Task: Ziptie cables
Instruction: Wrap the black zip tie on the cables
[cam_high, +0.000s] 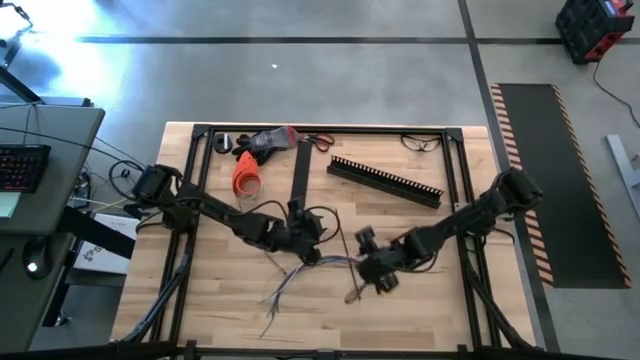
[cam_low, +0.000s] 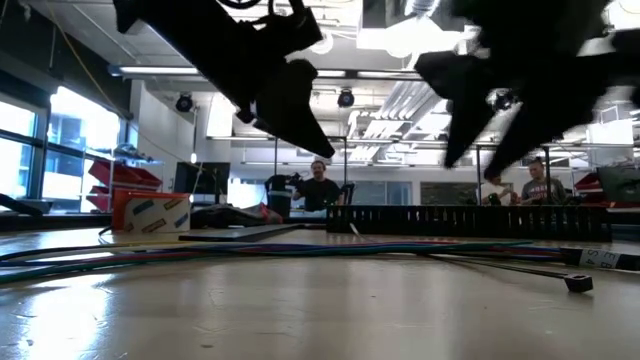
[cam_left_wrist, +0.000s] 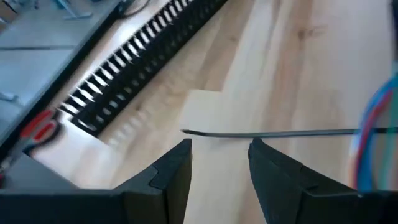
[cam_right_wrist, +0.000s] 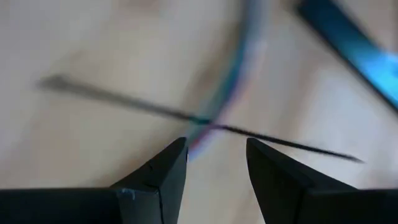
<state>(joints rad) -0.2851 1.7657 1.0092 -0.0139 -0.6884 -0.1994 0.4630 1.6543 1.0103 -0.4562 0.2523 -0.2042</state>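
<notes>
**Two grippers parted above the cables, nothing grasped**

Containers: the black slotted channel (cam_high: 385, 181) lies at the far right of the table (cam_high: 430, 300). Whether anything sits in its slots cannot be told.

Task item: the cables (cam_high: 290, 282) lie flat on the table near its centre, their splayed free ends pointing toward the near edge. A thin black zip tie (cam_right_wrist: 186, 116) crosses them.

Left arm: it reaches in from the left edge toward the centre. The left gripper (cam_left_wrist: 221, 165) hangs above the wood with its fingers parted, empty, the zip tie strip just ahead of the tips.

Right arm: it angles in from the right edge. The right gripper (cam_right_wrist: 214, 162) hovers over the crossing of zip tie and cables, fingers parted, grasping nothing.
</notes>
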